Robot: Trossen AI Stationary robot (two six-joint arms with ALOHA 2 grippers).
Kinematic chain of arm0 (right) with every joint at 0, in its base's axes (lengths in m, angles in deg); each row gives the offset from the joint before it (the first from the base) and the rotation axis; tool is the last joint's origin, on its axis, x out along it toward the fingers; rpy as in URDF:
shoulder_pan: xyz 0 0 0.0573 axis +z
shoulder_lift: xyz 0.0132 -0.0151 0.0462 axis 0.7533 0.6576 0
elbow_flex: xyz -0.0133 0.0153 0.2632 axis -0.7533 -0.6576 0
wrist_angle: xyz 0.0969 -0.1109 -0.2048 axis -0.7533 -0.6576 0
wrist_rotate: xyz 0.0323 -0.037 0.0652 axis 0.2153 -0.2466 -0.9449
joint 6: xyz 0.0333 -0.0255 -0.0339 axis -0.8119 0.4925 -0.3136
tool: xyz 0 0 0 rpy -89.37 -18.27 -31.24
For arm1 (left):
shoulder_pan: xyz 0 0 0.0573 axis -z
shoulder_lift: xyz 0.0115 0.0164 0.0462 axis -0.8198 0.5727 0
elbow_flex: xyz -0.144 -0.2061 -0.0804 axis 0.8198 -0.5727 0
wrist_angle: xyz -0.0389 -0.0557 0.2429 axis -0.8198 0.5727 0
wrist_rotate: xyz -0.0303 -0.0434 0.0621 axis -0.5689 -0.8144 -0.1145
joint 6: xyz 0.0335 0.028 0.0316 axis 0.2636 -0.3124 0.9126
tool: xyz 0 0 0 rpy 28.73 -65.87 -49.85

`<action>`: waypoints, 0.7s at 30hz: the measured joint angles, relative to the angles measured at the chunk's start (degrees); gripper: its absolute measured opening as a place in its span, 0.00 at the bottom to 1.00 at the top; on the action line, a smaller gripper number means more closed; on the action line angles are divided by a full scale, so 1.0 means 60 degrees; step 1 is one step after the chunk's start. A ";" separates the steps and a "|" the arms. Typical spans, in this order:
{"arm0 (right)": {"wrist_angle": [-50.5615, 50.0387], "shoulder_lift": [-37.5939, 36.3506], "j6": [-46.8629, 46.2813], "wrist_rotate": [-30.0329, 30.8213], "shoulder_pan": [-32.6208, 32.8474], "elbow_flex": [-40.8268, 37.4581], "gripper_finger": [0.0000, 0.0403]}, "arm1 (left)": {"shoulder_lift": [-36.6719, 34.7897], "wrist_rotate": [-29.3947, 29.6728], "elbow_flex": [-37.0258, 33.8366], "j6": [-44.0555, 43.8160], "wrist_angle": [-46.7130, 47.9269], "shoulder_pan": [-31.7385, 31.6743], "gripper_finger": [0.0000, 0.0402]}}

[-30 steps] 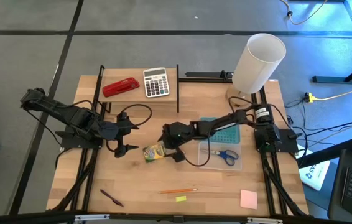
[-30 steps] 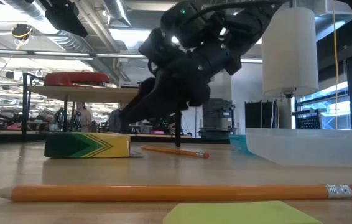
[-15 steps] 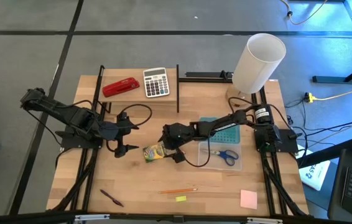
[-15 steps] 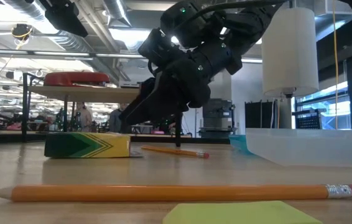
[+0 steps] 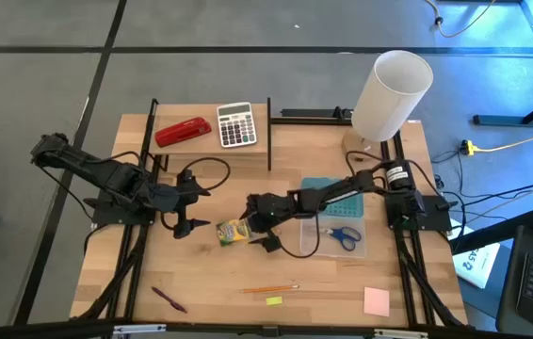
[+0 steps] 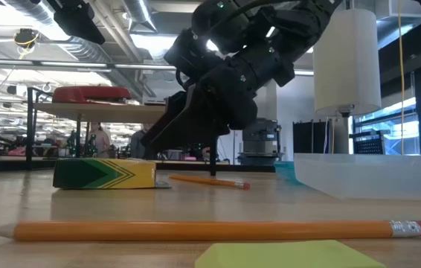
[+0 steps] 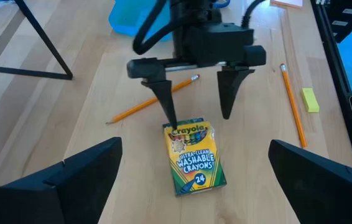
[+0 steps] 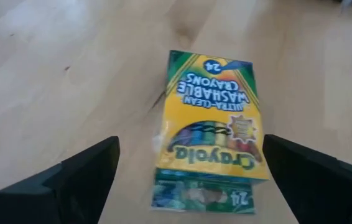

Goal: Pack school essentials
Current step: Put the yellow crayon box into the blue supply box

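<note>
Nearest the table's front edge lie a pink note pad (image 5: 376,300), a small yellow piece (image 5: 274,300), a thin orange pencil (image 5: 268,288) and a dark purple pen (image 5: 169,298), all well apart from both arms. Farther in, at mid-table (image 5: 210,273), the crayon box (image 5: 233,230) lies flat on its back, just in front of the right end effector (image 5: 261,233), whose two fingers are spread wide and stand to either side of the box's near end, one tip close above its top edge, not pinching it. The box's long axis runs roughly along the line between the two end effectors, its lid end toward the right one. It is yellow with green chevron trim and a row of crayons printed on the face, under clear wrap. A second orange pencil (image 7: 153,99) lies just beyond it. The left end effector (image 5: 185,209), fingers also spread and holding nothing, waits a short way off on the box's other side. In front of the right arm, blue-handled scissors (image 5: 344,234) rest in a clear tray (image 5: 357,247).
</note>
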 joint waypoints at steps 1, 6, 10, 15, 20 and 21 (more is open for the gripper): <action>0.0038 0.0025 0.0199 0.0115 0.0039 0.0000 0.98 | 0.0001 0.0000 0.0001 0.0000 0.0000 -0.0004 0.99; 0.0158 0.0069 0.0578 0.0451 0.0037 -0.0004 0.98 | -0.0001 -0.0001 0.0003 0.0000 0.0000 -0.0004 0.99; 0.0078 0.0069 0.0532 0.0346 -0.0109 -0.0007 0.98 | 0.0001 -0.0002 0.0002 0.0000 0.0000 -0.0004 0.99; 0.0054 0.0069 0.0514 -0.0133 -0.0274 -0.0007 0.98 | 0.0001 0.0000 0.0000 0.0000 0.0000 -0.0004 0.99; 0.0226 0.0161 0.0615 -0.0215 -0.0289 -0.0006 0.98 | -0.0002 0.0000 0.0001 0.0000 0.0000 -0.0004 0.99; 0.0275 0.0218 0.0614 -0.0288 -0.0288 -0.0005 0.98 | 0.0001 -0.0003 0.0002 0.0000 0.0000 -0.0003 0.99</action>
